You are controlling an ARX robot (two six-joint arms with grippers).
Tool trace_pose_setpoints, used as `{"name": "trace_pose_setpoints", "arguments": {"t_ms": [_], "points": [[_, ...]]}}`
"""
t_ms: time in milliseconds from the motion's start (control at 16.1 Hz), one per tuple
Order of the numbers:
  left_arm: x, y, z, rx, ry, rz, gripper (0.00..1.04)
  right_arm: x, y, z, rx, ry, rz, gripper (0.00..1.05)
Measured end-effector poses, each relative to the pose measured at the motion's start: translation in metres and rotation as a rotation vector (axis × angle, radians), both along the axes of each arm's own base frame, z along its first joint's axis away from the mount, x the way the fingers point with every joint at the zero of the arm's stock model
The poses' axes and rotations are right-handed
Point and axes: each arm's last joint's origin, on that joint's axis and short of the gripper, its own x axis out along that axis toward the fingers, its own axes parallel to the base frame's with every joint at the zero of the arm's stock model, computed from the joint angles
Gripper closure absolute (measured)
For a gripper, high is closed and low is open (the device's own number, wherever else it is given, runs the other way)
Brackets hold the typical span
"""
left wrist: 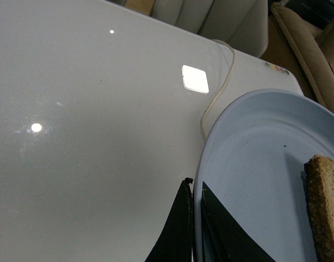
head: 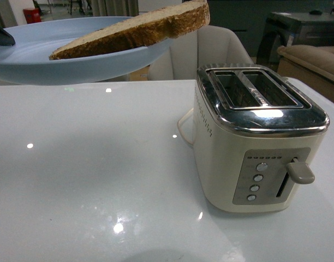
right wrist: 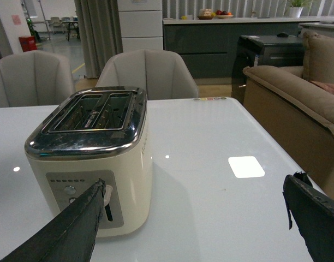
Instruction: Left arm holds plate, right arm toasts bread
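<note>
Over the worktop (head: 101,164), left end effector (left wrist: 195,191) grips plate (head: 25,60); open right end effector (right wrist: 194,185) should pinch soft bread (head: 139,30) by its crust.

toaster (head: 227,158) right on table (head: 90,180); plate (head: 36,49) above table left, bread (head: 139,30) on it; chair (head: 221,46) behind

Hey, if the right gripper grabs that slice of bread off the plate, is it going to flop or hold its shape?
Probably holds its shape: the bread juts past the plate rim without sagging. It looks porous, so likely light and crushable under a hard pinch. Lying loose on the smooth plate, it may slide when nudged.
</note>
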Motion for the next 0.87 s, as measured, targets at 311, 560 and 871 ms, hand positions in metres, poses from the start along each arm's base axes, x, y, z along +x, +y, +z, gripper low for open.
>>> {"name": "trace_pose_setpoints", "arguments": {"t_ms": [311, 560, 871], "points": [[0.000, 0.000, 0.000, 0.000, 0.000, 0.000, 1.02, 0.000, 0.000, 0.000, 0.000, 0.000, 0.000, 0.06], [0.000, 0.000, 0.000, 0.000, 0.000, 0.000, 1.02, 0.000, 0.000, -0.002, 0.007, 0.047, -0.010, 0.06], [0.000, 0.000, 0.000, 0.000, 0.001, -0.001, 1.02, 0.014, -0.002, 0.032, 0.115, 0.286, -0.021, 0.06]]}}
